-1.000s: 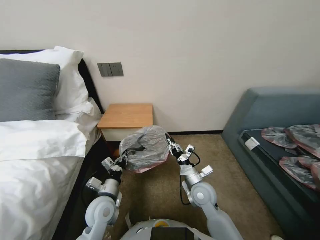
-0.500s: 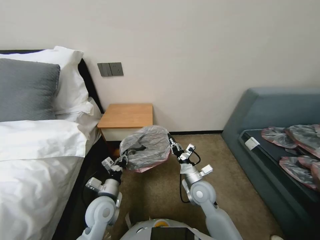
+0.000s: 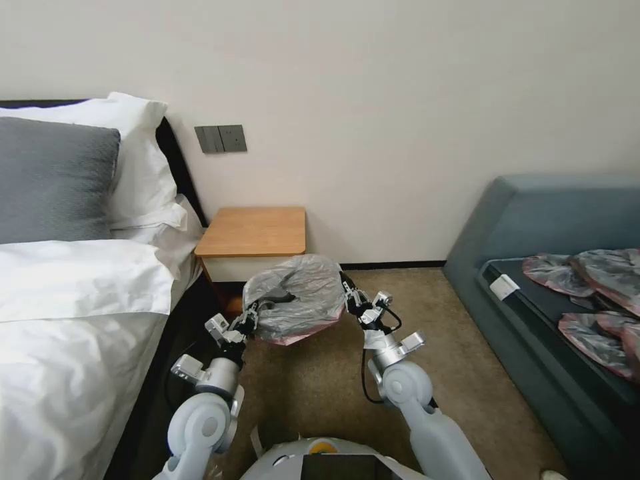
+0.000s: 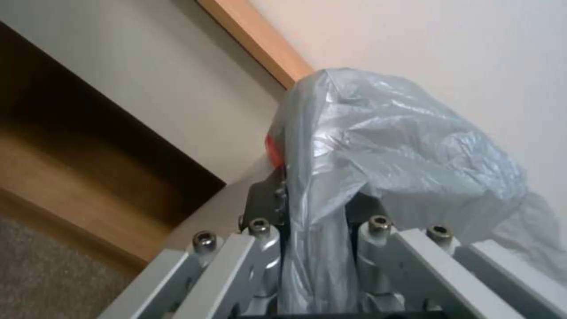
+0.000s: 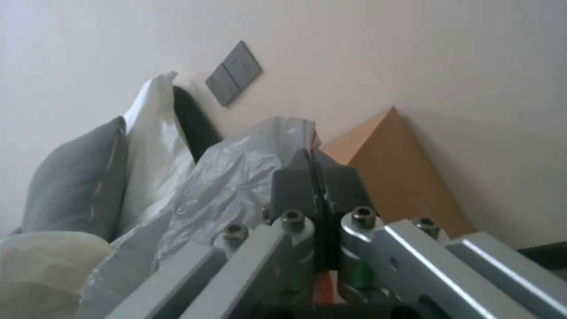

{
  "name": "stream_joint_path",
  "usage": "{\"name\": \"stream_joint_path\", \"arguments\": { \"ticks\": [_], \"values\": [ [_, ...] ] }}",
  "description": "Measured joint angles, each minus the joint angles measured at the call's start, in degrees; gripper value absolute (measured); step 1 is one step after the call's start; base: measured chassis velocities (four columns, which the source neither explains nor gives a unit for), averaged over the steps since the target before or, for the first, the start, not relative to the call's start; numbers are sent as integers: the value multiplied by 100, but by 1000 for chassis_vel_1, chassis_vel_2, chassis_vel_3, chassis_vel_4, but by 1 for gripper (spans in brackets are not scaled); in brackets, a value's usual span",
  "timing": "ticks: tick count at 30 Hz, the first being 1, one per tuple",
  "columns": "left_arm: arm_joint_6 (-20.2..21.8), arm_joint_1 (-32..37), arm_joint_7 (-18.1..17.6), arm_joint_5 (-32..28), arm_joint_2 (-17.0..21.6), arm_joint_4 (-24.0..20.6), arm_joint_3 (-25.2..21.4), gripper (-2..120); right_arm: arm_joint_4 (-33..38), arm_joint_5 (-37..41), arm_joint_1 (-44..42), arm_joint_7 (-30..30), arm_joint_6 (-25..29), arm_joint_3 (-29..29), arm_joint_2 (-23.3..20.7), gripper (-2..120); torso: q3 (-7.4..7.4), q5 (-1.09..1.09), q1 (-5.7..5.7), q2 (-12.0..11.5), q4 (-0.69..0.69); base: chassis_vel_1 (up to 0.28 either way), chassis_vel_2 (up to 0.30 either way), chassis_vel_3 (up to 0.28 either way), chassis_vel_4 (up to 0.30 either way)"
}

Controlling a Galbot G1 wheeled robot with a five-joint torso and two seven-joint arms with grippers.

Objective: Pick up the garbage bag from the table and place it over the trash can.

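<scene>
Moved: both claws and the bag have drifted slightly rightward.
Left claw [image 3: 252,312]: pinching the garbage bag [image 3: 297,297] rim.
Right claw [image 3: 348,293]: pinching the opposite rim.
Bag: stretched between them, hanging before the nightstand [image 3: 253,231].
Trash can: unseen.

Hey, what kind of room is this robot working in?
Probably a hotel room or bedroom: a made bed with white pillows, a wooden nightstand beside it, and a grey-blue sofa on carpet.

Soft even room light, no glare, wrist cams blurry up close, head cam sharp w/ faint shadows
</scene>
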Motion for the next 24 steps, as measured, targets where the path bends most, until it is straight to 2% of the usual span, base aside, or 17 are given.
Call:
{"name": "stream_joint_path", "arguments": {
  "ticks": [8,10,12,14,17,20,24],
  "values": [
    [9,-28,9,-4,5,23,-2,10,181,33,-16,6,-67,-41,14,2,0,0,0,0,0,0,0,0,0],
    [9,-38,15,-5,1,37,3,10,307,263,-43,77,-156,-84,16,12,0,-1,0,0,0,0,0,0,0],
    [9,-40,15,-4,-1,40,2,10,345,342,-58,100,-181,-93,26,15,0,0,0,0,0,0,0,0,0],
    [9,-46,15,-2,-9,41,5,10,408,450,-87,122,-222,-112,39,27,0,-1,0,0,0,0,0,0,0],
    [9,-47,16,-1,-9,41,6,10,437,487,-103,123,-239,-122,45,34,0,-1,0,0,0,0,0,0,0],
    [10,-45,20,-1,-8,37,9,10,452,504,-110,118,-259,-135,72,49,0,0,0,0,0,0,0,0,0],
    [7,-44,23,-1,-10,28,-1,10,463,486,-119,86,-251,-113,92,54,0,0,0,0,0,0,0,0,0]
  ]
}}
